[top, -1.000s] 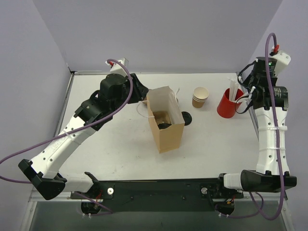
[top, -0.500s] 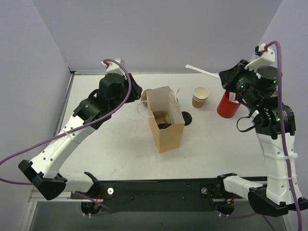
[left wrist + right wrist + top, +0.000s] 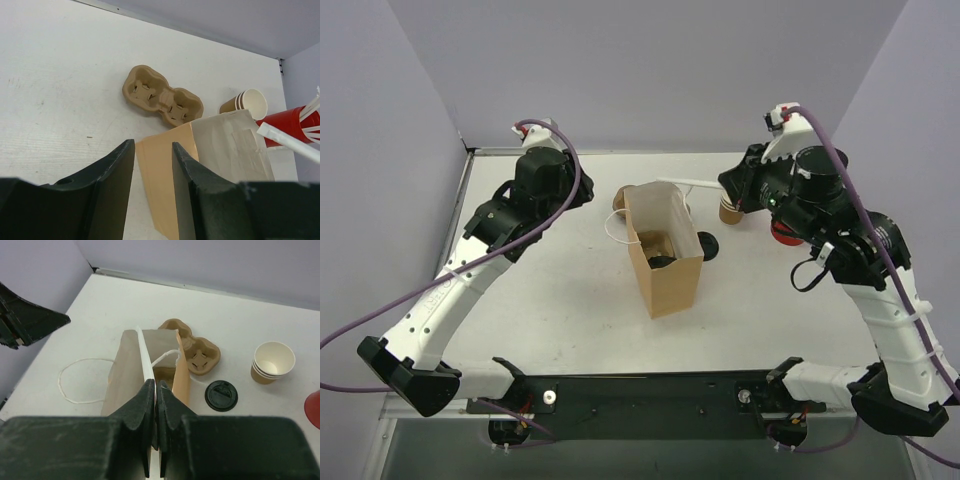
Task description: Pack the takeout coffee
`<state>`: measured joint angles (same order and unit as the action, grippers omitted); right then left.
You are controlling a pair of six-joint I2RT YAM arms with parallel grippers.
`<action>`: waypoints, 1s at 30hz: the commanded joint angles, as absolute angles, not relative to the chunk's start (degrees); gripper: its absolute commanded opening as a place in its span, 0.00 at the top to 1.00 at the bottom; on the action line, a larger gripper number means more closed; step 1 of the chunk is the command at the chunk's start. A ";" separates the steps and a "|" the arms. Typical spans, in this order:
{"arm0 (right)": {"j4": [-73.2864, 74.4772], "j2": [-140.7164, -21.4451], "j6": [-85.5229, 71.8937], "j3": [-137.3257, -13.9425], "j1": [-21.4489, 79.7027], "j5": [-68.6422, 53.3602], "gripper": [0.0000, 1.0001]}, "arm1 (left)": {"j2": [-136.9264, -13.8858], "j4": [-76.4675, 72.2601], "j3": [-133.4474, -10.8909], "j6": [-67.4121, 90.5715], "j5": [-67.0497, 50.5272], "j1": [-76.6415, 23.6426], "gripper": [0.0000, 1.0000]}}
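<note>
The takeout coffee cup (image 3: 735, 196) is a small kraft-tan cup, the top of a short stack, standing right of the open brown paper bag (image 3: 665, 262). It also shows in the right wrist view (image 3: 272, 362) and the left wrist view (image 3: 248, 103). My right gripper (image 3: 728, 184) is shut on a long white wrapped stick (image 3: 145, 358) and holds it above the bag's mouth (image 3: 167, 371). My left gripper (image 3: 582, 191) is open and empty, left of the bag. Its jaws (image 3: 152, 146) frame the bag's edge (image 3: 160, 165).
A moulded pulp cup carrier (image 3: 194, 346) lies behind the bag. A flat black lid (image 3: 221, 395) lies right of the bag. The red cup of white sticks (image 3: 292, 125) stands at the far right, mostly hidden under my right arm in the top view. Something dark (image 3: 661, 258) lies inside the bag.
My right gripper pulled a white stick out of the red cup and carried it left to over the bag. My left gripper drew back left, away from the bag.
</note>
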<state>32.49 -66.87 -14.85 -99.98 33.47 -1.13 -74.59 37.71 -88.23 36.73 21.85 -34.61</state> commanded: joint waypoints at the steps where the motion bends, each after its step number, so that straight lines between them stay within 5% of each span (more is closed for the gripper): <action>1: 38.57 -69.17 -9.76 -102.22 38.14 6.94 1.00 | -73.74 37.62 -88.86 35.68 21.80 -33.93 0.54; 14: 43.95 -79.18 -5.01 -107.40 46.49 12.13 0.94 | -74.27 37.97 -88.33 36.04 21.01 -33.31 0.54; 20: 43.95 -81.47 -4.83 -108.45 47.11 11.60 0.55 | -74.35 37.97 -88.16 36.04 20.39 -32.87 0.54; 26: 43.95 -82.35 -5.71 -110.48 47.02 12.83 0.34 | -75.59 38.23 -88.94 34.98 17.59 -32.78 0.53; 30: 43.51 -81.04 -7.29 -111.53 46.06 17.57 0.21 | -76.81 38.93 -89.38 33.58 16.26 -32.78 0.39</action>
